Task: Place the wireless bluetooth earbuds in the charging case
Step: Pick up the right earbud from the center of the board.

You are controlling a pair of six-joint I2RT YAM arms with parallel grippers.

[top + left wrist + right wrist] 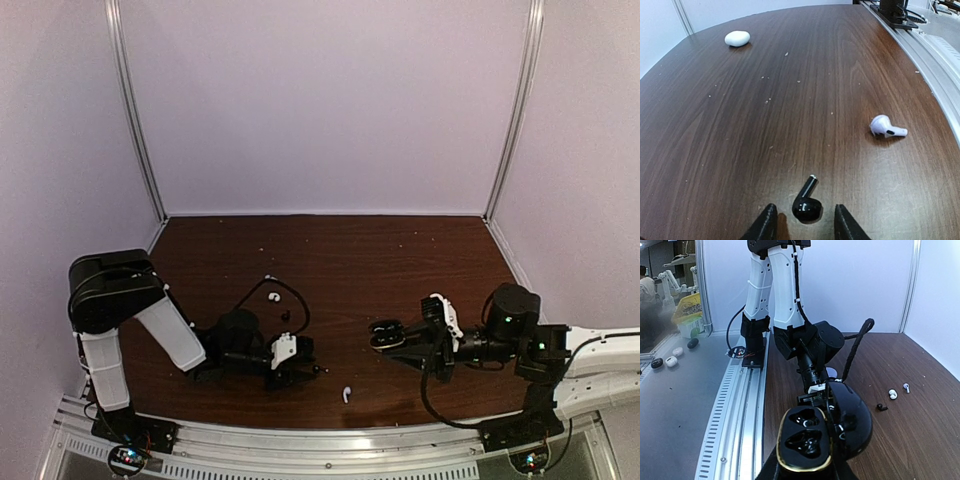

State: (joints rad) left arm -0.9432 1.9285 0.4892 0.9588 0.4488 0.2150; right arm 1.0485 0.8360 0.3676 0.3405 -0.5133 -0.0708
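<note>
- L gripper (805,226): jaws part open, straddling black bud (806,204), gaps both sides, nothing gripped.
- Bud flat on table (790,100), head between tips, stem pointing away from wrist, slightly right; jaws would close across head.
- R gripper (805,471): clamped on open case (805,440), well apart.
- White bud (887,127) farther right; L arm nearer.

Dark wood-grain worktop (840,75) with a slight sheen; black earbud (806,202) of glossy plastic; white earbud (885,127) smooth plastic; charging case (850,422) glossy black, gold-edged
</note>
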